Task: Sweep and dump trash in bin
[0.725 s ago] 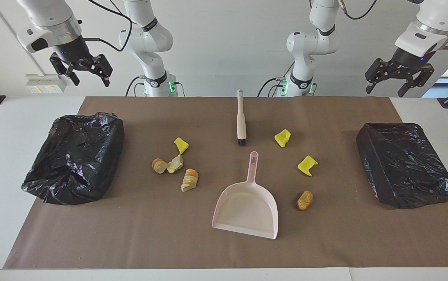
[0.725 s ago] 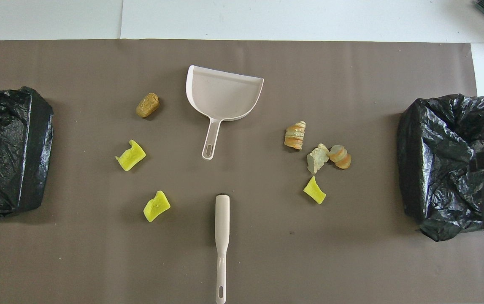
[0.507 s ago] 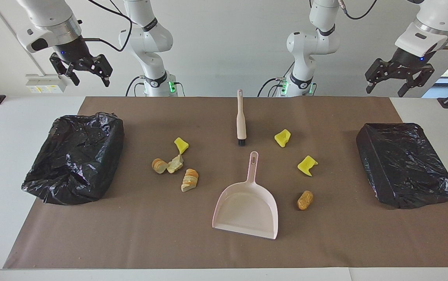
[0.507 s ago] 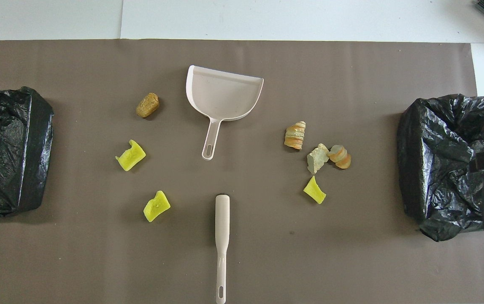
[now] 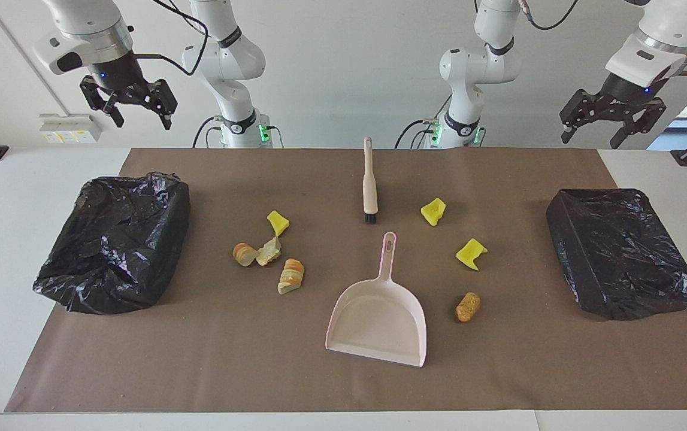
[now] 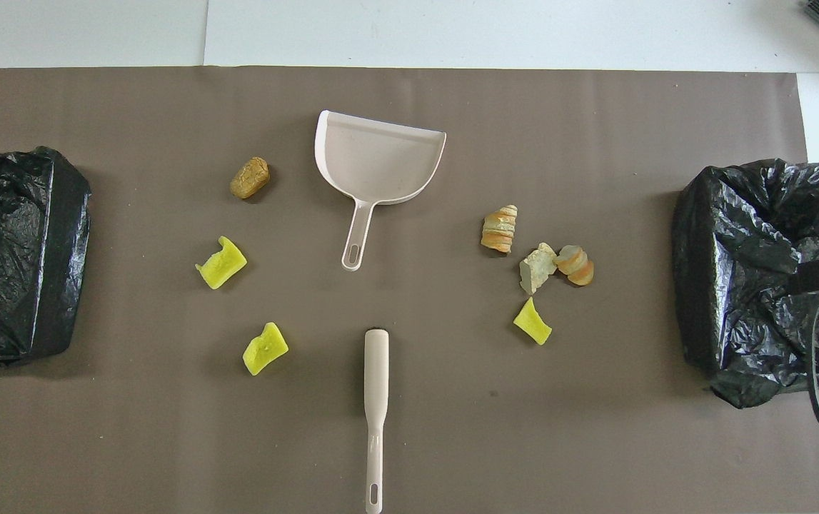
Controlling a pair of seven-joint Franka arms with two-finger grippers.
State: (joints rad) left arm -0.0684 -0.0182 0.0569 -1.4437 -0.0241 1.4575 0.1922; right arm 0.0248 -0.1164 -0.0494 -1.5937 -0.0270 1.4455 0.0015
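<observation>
- We see the right end effector [image 5: 135,106] raised above the robots' edge of the worktop, at the right arm's end and roughly over the nearer rim of the crumpled black bin [image 5: 112,242]; its fingers are spread and it holds nothing.
- We see the left end effector [image 5: 613,123] likewise raised at the left arm's end, released and empty, over the worktop's edge near the flatter black bin [image 5: 622,251]. That arm waits.
- The trash lies loose on the brown mat [image 5: 211,359] in two groups. Four pieces [image 5: 269,251] sit toward the right arm's end; three pieces [image 5: 471,254] sit toward the left arm's end.
- The brush [image 5: 369,179] lies midway between the arms, close to the robots, its long axis running straight away from them, handle toward the robots and black bristles pointing to the dustpan [image 5: 379,320].
- The dustpan lies farther from the robots on almost the same line, handle toward the brush, mouth facing away from the robots.
- We judge that the coming move turns on this line: both tools lie down and inward from either end effector, about equally distant, so each arm must swing toward the middle and come down across a handle.
- Compared with the earlier frames, the right end effector has shifted slightly inward; the left one, the tools and all trash are unmoved.
</observation>
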